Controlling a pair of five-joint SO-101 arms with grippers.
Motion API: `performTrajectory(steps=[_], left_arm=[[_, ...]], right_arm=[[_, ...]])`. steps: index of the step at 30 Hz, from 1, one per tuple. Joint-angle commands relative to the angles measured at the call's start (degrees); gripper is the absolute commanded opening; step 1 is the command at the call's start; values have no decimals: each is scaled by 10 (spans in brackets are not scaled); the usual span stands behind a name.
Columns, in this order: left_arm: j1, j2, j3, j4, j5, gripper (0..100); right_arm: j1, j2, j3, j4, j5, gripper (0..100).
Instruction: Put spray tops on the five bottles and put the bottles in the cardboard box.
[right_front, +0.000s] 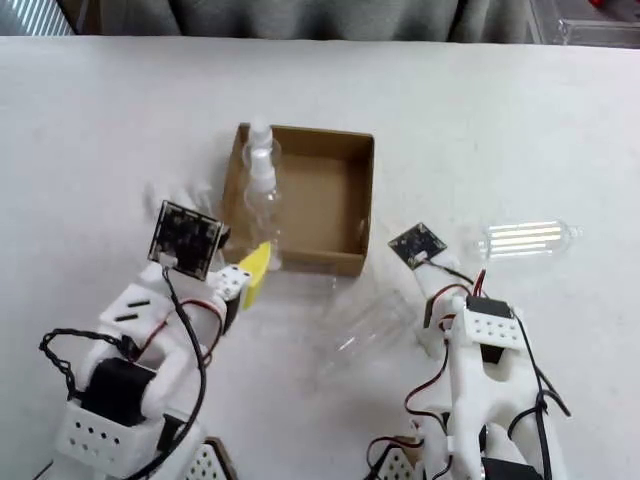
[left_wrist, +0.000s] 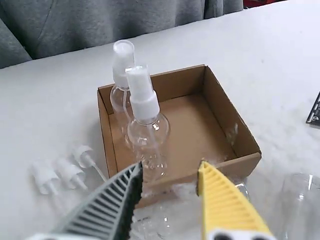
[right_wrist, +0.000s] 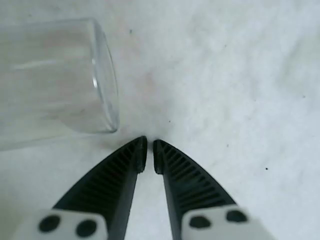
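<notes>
Risk: left jaws, open by the cardboard box (left_wrist: 225, 117), could topple the two capped bottles (left_wrist: 147, 132) standing inside; right jaws, closed empty, could roll the bare bottle (right_wrist: 50, 80) lying alongside on the desk (right_wrist: 240, 75).

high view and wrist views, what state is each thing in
cardboard box: open, two bottles inside
bottles in box: upright, spray tops on
loose spray tops: lying on table
bottle by right gripper: on its side
left gripper: open, empty
right gripper: shut, empty
</notes>
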Motion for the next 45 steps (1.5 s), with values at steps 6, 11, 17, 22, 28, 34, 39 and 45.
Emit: performTrajectory(steps=[6, 11, 17, 22, 28, 34, 39, 45], left_arm=[[7, 99, -14, -91, 37, 45], [26, 213, -30, -148, 52, 24], [36, 371, -83, -190, 74, 24], [35, 458, -133, -200, 78, 24], [39, 493, -144, -200, 80, 24], [34, 518, -142, -200, 80, 24], [34, 552, -140, -249, 113, 24], [28, 596, -144, -291, 120, 24]], right_arm=[[-6, -3, -2, -18, -4, 16], [-4, -3, -2, -18, -4, 16], [-5, -3, -2, -18, -3, 16], [-6, -3, -2, -18, -3, 16], [-6, -3, -2, -18, -2, 16], [-3, -3, -2, -18, -2, 16], [-3, -3, -2, -18, -1, 16], [-3, -3, -1, -18, 14, 16]])
